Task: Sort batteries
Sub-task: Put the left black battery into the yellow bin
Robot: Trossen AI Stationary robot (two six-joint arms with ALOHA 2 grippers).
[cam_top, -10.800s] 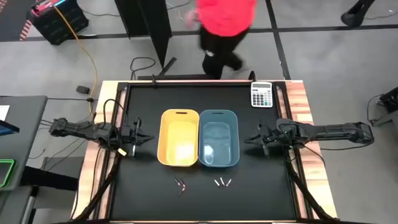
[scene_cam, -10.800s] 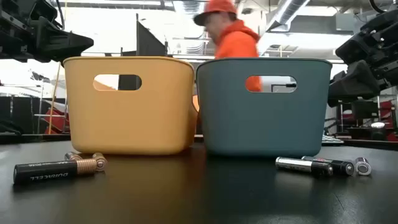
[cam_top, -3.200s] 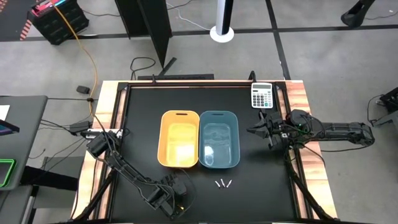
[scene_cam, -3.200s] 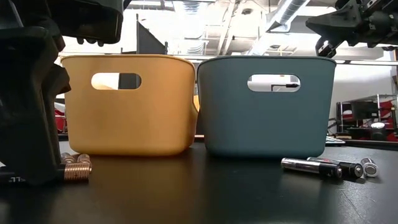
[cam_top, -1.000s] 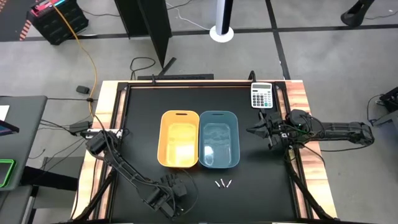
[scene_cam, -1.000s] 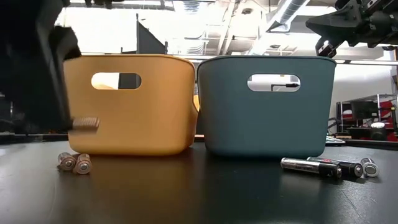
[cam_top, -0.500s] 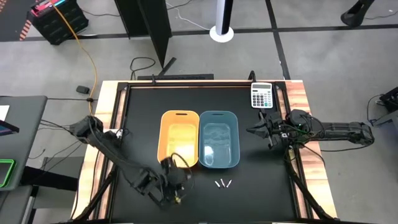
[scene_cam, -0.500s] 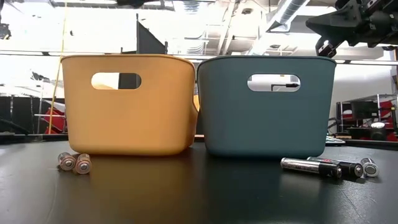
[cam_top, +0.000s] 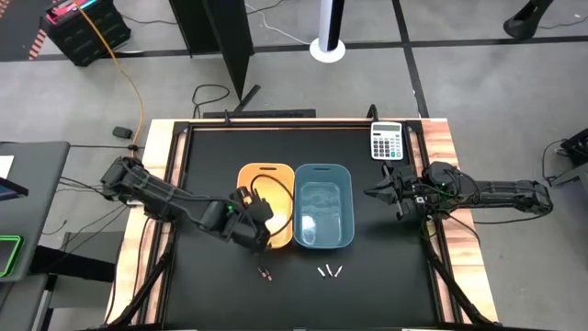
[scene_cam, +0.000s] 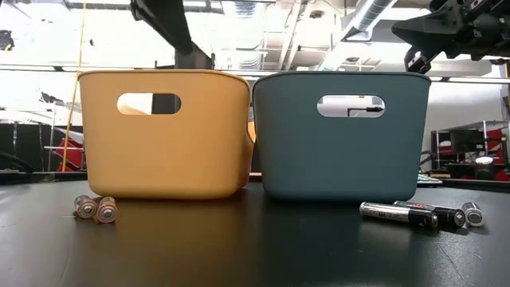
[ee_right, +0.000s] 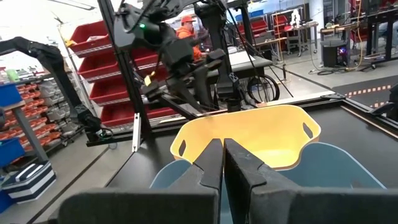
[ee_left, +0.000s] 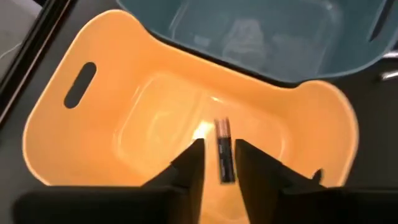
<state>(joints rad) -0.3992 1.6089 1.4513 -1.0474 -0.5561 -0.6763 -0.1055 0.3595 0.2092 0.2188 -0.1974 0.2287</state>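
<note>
My left gripper (cam_top: 254,226) hangs open above the near end of the yellow bin (cam_top: 262,177). In the left wrist view a dark battery with a copper end (ee_left: 222,158) shows loose between its spread fingers (ee_left: 219,147), over the bin floor (ee_left: 143,124). I cannot tell whether that battery is lying there or falling. Two dark batteries (cam_top: 265,274) lie on the mat before the yellow bin, and pale ones (cam_top: 329,271) lie before the blue bin (cam_top: 323,207). My right gripper (cam_top: 378,195) waits shut, to the right of the blue bin.
A grey-white calculator (cam_top: 387,141) sits at the table's far right corner. The two bins stand side by side mid-table. In the low view the dark batteries (scene_cam: 96,209) and the pale ones (scene_cam: 414,214) lie on the mat on the bins' near side.
My left gripper has risen from the table's near edge and swung toward the far edge, ending over the yellow bin. A second ago it was carrying a battery. That battery now shows loose between its fingers, inside the bin's outline.
</note>
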